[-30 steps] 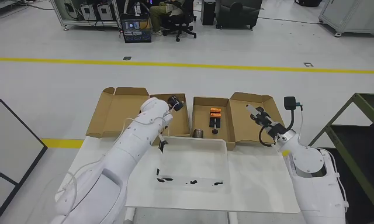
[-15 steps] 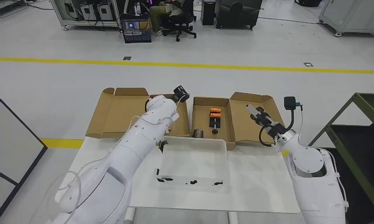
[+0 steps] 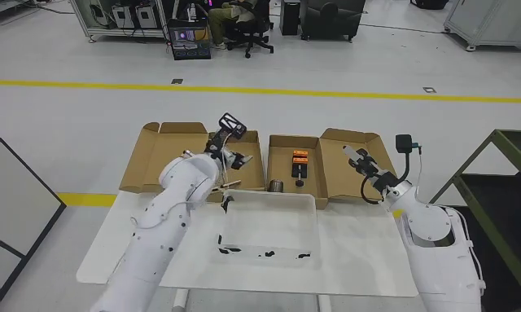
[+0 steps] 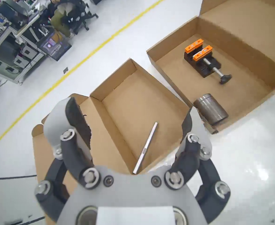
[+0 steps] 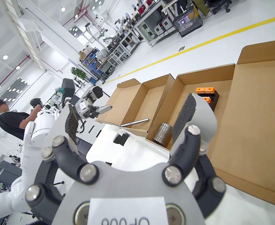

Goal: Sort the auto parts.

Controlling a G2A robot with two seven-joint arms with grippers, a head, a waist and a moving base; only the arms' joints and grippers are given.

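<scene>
A thin silver metal rod [image 4: 145, 147] is seen leaning in a near corner of the left open cardboard box [image 4: 132, 94], close to the wall nearest the robot, and it is gripped by nothing. The left hand [image 4: 130, 113] is held above that box, spread wide and empty. Over the last second this hand has been drawn up from low over the box and turned. The rod therefore appears to have been let go there, though the release itself cannot be made out from above. One part is thus judged sorted.

Just beside it, in the right open cardboard box [image 4: 245, 76], a small black-and-orange bench vise [image 4: 203, 61] and a dull grey metal cylinder [image 4: 211, 112] are kept, apart from each other. The right hand [image 5: 130, 106], likewise spread and empty, is held over that box's outer flap and has not been moved.

Only black patches [image 3: 264, 252] are seen on the white plastic tray [image 3: 269, 222] on the white surface [image 3: 358, 255], in front of the boxes. Open room is offered above the tray. Its raised rim and the boxes' upright walls would have to be cleared on the next move.
</scene>
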